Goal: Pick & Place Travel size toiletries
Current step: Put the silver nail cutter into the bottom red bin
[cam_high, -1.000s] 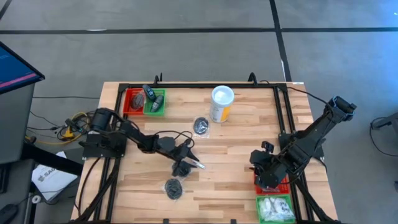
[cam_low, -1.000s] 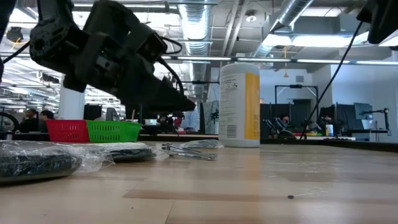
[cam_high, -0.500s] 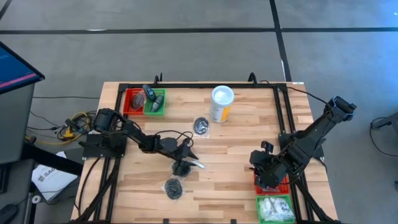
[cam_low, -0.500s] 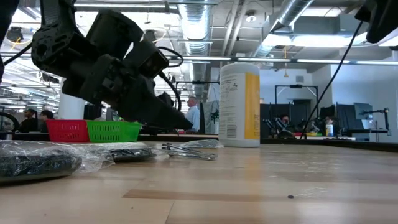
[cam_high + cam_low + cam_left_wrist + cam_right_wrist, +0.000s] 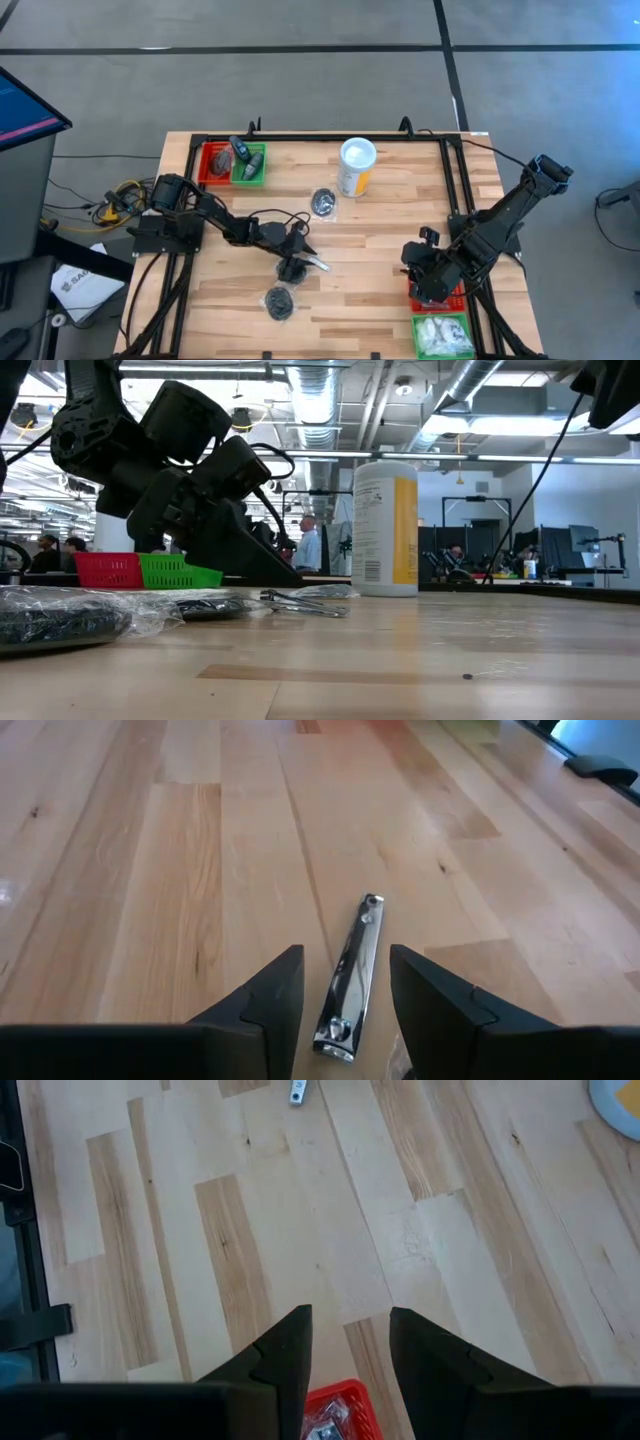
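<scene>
One slim silvery metal clipper-like piece [image 5: 349, 976] lies on the wooden table [image 5: 380, 290] near its middle, between the parted fingers of the left gripper [image 5: 345, 1010], which has dipped lower, probably readying a pinch, while the right gripper [image 5: 348, 1355] waits, fingers apart, over the red bin [image 5: 440, 298].

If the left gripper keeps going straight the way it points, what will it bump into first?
Probably the silvery nail clipper. It lies on the wooden table in line with the gap of the open left gripper. Past it, only bare wood shows.
</scene>
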`<act>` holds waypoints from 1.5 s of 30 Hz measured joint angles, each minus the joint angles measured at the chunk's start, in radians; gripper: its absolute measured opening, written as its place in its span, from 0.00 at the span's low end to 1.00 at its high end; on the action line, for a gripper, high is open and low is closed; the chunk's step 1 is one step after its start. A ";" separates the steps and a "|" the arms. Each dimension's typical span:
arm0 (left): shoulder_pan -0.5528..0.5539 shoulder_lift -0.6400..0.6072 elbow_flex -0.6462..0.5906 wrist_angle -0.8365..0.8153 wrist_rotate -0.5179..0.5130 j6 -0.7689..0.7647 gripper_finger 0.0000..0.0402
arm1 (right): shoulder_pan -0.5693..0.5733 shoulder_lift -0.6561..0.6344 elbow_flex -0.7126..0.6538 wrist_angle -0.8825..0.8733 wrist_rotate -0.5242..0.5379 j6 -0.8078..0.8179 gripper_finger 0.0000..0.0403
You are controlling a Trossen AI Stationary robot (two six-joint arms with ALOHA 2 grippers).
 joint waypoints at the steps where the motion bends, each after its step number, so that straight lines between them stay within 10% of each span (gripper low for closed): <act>1: 0.000 0.000 0.000 -0.001 0.000 0.000 0.35 | 0.000 0.000 0.000 0.000 0.000 0.000 0.31; 45: 0.000 0.022 0.024 -0.087 -0.016 -0.007 0.28 | 0.000 0.000 0.000 0.001 0.021 0.000 0.31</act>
